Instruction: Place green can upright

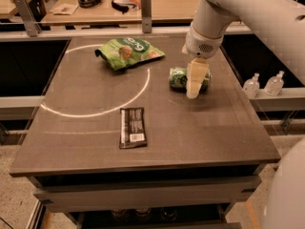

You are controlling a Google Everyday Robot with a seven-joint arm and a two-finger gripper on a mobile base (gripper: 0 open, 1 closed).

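The green can [178, 78] lies on its side on the dark table [95, 142], right of the middle, just outside the white circle line. My gripper [194, 90] hangs down from the white arm and stands right in front of the can's middle, covering part of it, with its tip close to the table top. The can's right end shows past the gripper.
A flat green snack bag [128, 52] lies at the back of the table. A dark wrapped bar [132, 127] lies near the front middle. Two small clear bottles [263, 85] stand on a ledge to the right. A desk with clutter is behind.
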